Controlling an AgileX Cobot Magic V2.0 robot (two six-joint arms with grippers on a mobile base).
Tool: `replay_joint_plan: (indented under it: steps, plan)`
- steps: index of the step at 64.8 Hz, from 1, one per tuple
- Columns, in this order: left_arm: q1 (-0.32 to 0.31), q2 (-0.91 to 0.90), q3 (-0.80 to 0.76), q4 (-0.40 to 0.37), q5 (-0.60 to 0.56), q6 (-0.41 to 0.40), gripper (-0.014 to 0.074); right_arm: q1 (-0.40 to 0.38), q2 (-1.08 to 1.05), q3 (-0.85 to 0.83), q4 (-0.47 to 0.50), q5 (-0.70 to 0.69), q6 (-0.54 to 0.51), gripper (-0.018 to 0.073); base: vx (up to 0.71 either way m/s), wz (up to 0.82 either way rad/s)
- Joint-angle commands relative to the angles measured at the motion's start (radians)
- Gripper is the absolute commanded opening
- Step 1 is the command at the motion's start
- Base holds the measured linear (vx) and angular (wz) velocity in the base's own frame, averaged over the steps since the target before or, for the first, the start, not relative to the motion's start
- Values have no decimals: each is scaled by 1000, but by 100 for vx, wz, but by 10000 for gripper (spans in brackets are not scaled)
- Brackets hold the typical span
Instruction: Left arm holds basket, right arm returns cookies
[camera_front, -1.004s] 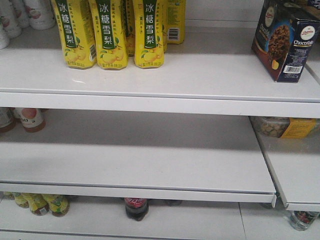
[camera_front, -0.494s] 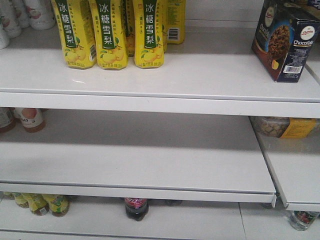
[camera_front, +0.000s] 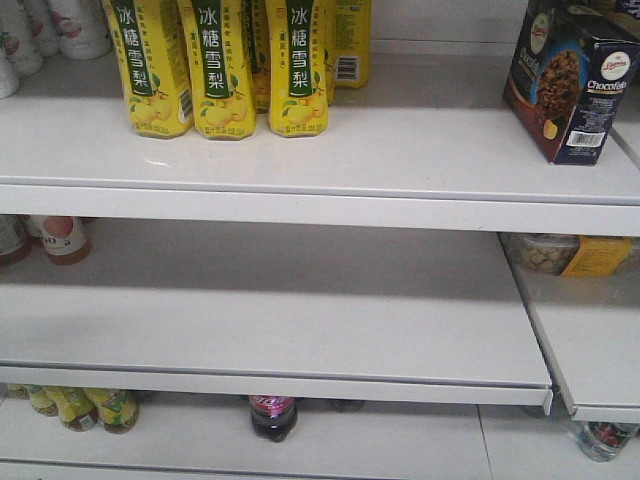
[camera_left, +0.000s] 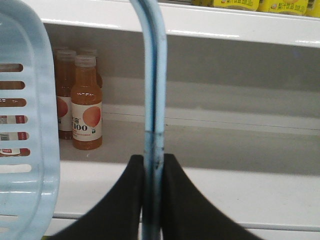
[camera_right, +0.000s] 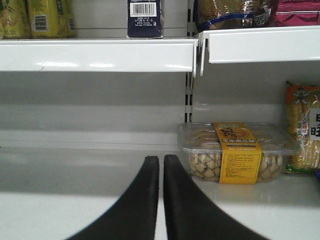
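- Front view: white store shelves. The cookies (camera_front: 572, 88), a dark navy-and-brown box, stand upright on the top shelf (camera_front: 330, 150) at its far right end, well apart from a row of yellow drink cartons (camera_front: 225, 65) on the left. No arm or tool shows here
- Left wrist view: the left tool (camera_left: 152, 200) is clamped on the pale blue basket handle (camera_left: 154, 90), which rises straight up between its two black fingers (camera_left: 125, 200). The slotted side of the basket (camera_left: 25, 125) fills the left edge. Orange juice bottles (camera_left: 86, 102) stand on a shelf behind
- Right wrist view: the right tool (camera_right: 161, 200) is empty, its two black fingers (camera_right: 132, 205) drawn nearly together with only a thin slit between. The cookie box shows above on the top shelf, barcode facing out. A clear tub of snacks (camera_right: 235, 152) with a yellow label sits just right of the tool on the middle shelf
- Risk, as I judge it: the box stands close to the shelf's right end, so a careless arm lifting out could brush and topple it; the thin handle could also slip if the left grip eases
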Motion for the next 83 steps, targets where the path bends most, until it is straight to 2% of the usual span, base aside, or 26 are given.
replay_joint_plan:
  steps: [1, 83]
  plan:
    - [-7, -18, -31, 19, -96, 14, -6, -2, -13, 19, -6, -76, -7, -11, 0, 0]
    - [-7, -18, -31, 19, -96, 14, -6, -2, -13, 18, -6, -76, -7, -11, 0, 0]
